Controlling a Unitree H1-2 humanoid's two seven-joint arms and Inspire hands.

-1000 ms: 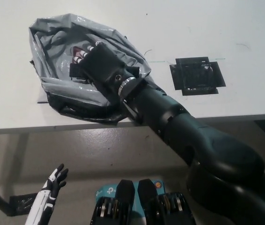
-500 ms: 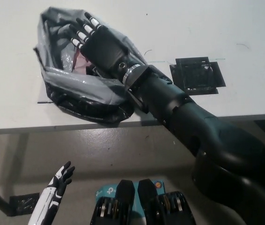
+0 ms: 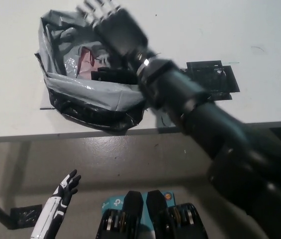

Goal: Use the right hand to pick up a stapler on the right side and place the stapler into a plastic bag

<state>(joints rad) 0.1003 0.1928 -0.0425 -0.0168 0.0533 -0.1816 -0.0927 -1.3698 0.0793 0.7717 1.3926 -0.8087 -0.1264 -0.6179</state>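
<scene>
Head view: the right hand (image 3: 118,30) is seen spread and empty above the plastic bag (image 3: 95,92), toward its far side. The stapler (image 3: 113,76), judged inside, is rigid, dense, best gripped across its sides. The left hand (image 3: 65,188) hangs open below.

Bright, even light on the white worktop (image 3: 259,30) — the right hand (image 3: 113,25) smears with motion blur. Small glints on the plastic bag (image 3: 90,92); the floor (image 3: 130,164) is dimmer.

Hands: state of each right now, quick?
Left hand: open, empty, at lower left.
Right hand: open, empty, blurred, above the plastic bag.
</scene>
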